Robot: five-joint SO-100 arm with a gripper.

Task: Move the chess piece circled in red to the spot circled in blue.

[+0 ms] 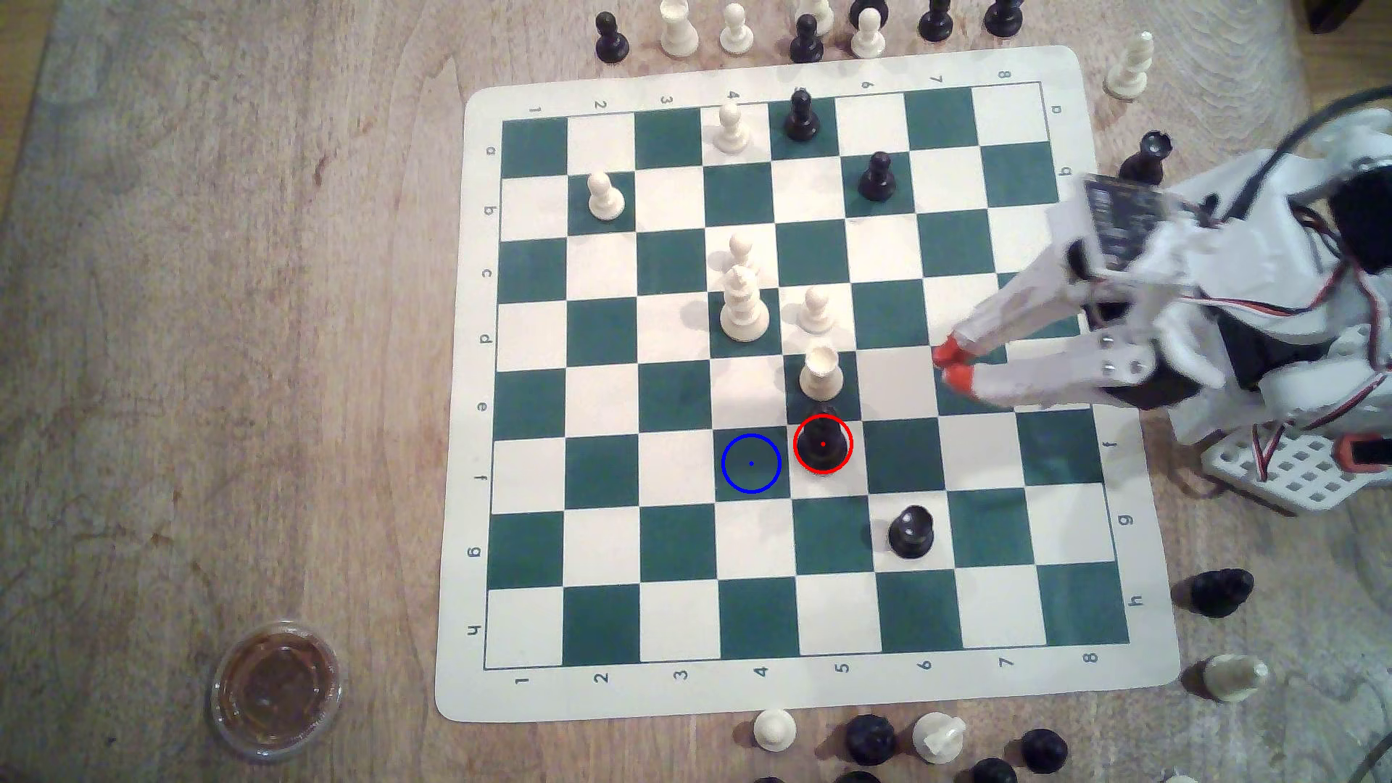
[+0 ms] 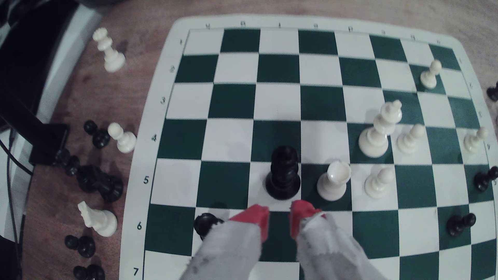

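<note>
Your hand [image 2: 279,215] is empty, its tips narrowly parted, with the chess piece [image 2: 283,172] standing just ahead of them. The white rook [image 2: 333,181] stands close beside it; spreading late could clip it, and the spot [image 1: 751,464] lies just beyond.

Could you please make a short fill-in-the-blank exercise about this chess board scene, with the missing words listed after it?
1. The chess piece inside the red ring is ____ in colour.
2. The spot marked by the blue ring is a dark ____ square.
3. The tips of the gripper are ____ in colour.
4. The jaws hold ____.

Missing words: black; green; red; nothing
</note>
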